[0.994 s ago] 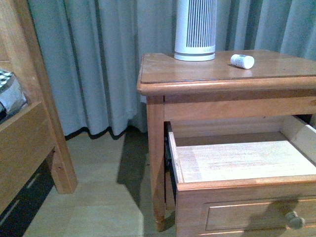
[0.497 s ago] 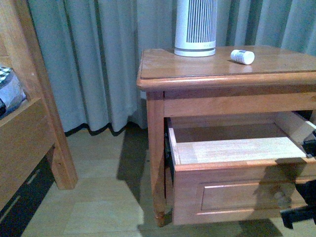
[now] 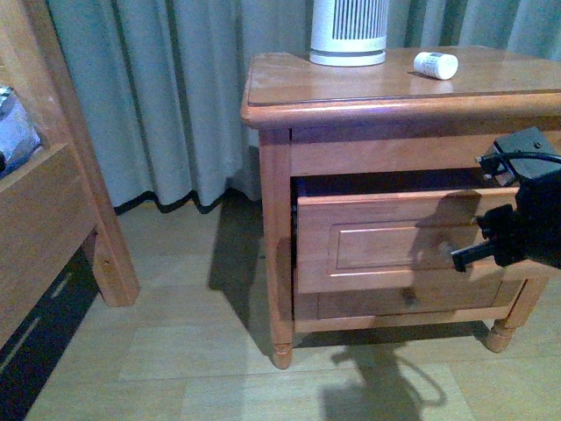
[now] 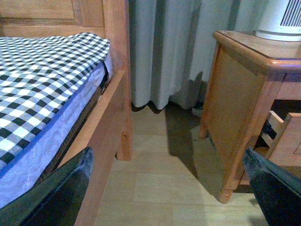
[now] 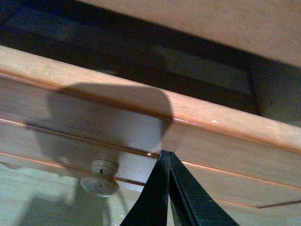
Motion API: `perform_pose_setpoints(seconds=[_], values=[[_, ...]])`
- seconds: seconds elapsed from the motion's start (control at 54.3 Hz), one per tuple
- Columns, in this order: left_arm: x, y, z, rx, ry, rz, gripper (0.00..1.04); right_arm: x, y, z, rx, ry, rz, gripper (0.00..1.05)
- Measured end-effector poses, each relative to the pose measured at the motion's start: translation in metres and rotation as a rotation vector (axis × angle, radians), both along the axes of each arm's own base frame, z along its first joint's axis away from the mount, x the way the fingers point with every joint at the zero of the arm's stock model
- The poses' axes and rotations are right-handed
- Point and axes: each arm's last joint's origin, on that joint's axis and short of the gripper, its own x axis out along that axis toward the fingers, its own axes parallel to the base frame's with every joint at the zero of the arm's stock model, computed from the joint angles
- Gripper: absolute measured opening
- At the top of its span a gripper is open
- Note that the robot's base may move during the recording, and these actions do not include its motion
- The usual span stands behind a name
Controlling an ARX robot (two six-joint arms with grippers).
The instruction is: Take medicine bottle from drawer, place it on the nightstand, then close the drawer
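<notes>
Here the front view is showing the whole nightstand on the right of the frame, with one medicine bottle lying on its side on the top near the upper right, just beside one white slatted device; neither wrist view is showing the bottle. The drawer is sitting slightly open, a dark gap showing above its front, and a second, shallower drawer front is lying below it, so two drawer fronts are counted in the front view. The right gripper is reaching in from the right edge with its dark tip against the drawer front. The right wrist view is giving what the front view cannot: the right gripper's fingers are pressed together into one black point with nothing between them, the tip resting on the drawer's front panel, with one round pale knob at lower left of that frame and the dark gap of the drawer opening along the upper part. The left wrist view is showing the bed with its checked cover at the left, the curtain in the middle and the nightstand's side panel at the right; the left gripper is hanging above the floor with its two fingers spread wide at the lower corners, holding nothing.
</notes>
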Motion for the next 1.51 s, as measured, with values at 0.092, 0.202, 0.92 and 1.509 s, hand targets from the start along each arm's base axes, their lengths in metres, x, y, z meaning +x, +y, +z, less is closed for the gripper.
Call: perform_pose_setpoints(seconds=[0.092,0.202,0.92,1.509], values=[[0.0,0.0,0.0,0.0,0.0,0.0,0.98,0.01,0.0,-0.001,-0.024,0.0,0.014,0.03],[0.0,0.0,0.0,0.0,0.0,0.0,0.98,0.021,-0.003,-0.001,-0.041,0.009,0.021,0.03],[0.0,0.0,0.0,0.0,0.0,0.0,0.98,0.012,-0.024,0.012,0.048,0.021,-0.022,0.03],[0.0,0.0,0.0,0.0,0.0,0.0,0.98,-0.183,-0.024,0.208,0.524,-0.223,-0.061,0.09]])
